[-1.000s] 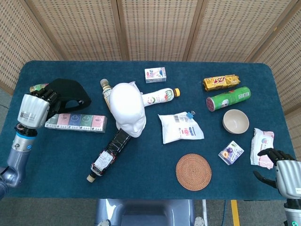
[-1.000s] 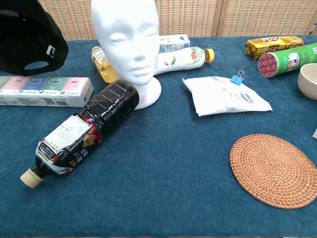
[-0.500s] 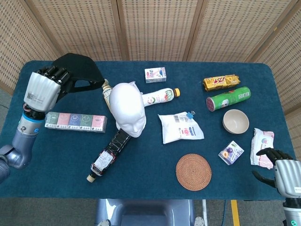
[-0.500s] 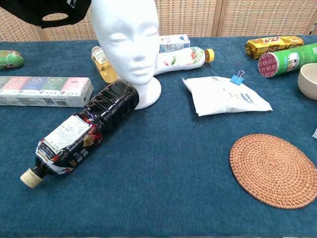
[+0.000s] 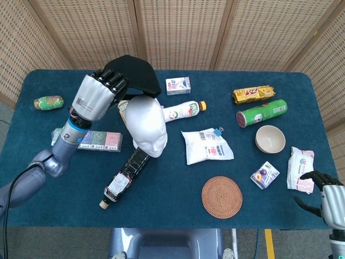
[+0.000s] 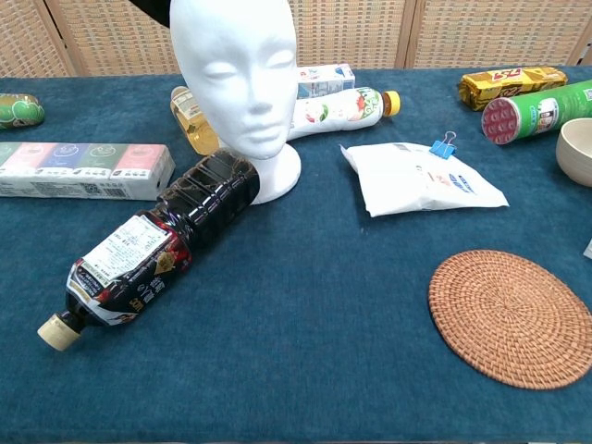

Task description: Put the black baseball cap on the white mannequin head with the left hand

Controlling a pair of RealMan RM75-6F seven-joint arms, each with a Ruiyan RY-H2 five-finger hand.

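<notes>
The left hand holds the black baseball cap with its fingers curled around the cap's near edge. The cap hangs in the air just behind and to the left of the crown of the white mannequin head, whose face looks toward the robot. From the fingers the cap extends rightward and away, so the crown lies just forward of it; the drop calls for a short shift toward the face, then down. In the chest view only a dark sliver of the cap shows beside the mannequin's top. The right hand rests far from the mannequin at the tabletop's corner, fingers spread and empty. A dark bottle lies against the mannequin's base, a yellow-capped white bottle behind it, a tissue-pack row to its left; none reaches the crown.
</notes>
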